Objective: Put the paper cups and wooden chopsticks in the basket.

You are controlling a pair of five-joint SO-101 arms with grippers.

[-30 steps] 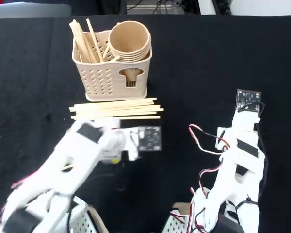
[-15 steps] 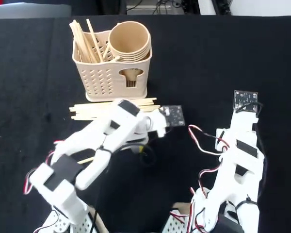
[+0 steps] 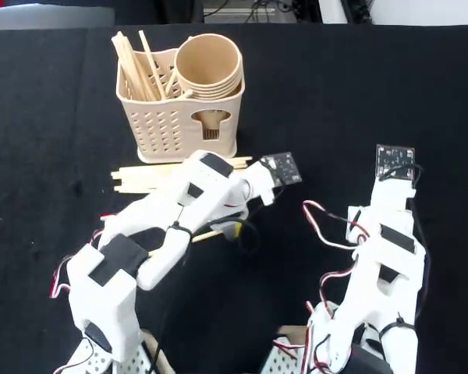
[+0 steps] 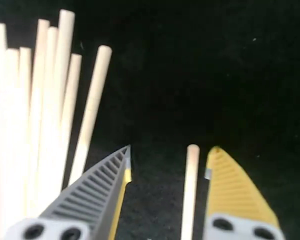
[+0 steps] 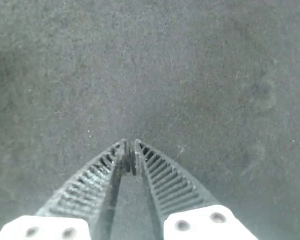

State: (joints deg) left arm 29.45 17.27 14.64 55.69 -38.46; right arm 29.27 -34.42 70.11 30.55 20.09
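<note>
Here, a black cloth surface (image 3: 374, 78) spreads under everything. At upper left of the high view, a beige slotted basket (image 3: 179, 128) holds stacked tan paper cups (image 3: 209, 66) and upright sticks (image 3: 132, 66). Pale wooden chopsticks (image 3: 140, 178) lie just below it. The left gripper (image 4: 171, 149) is parted with one chopstick (image 4: 191, 190) between its jaws; the right gripper (image 5: 130, 150) is pinched closed.

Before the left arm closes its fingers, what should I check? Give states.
1. Left gripper open: ok.
2. One chopstick between its fingers: ok, but off-centre, near the yellow finger.
3. Chopstick pile outside the fingers: ok.
4. Basket upright, paper cups stacked inside: ok.
5. Right gripper shut over bare table, away from the pile: ok.
6. Finger height above the table: cannot tell.
</note>
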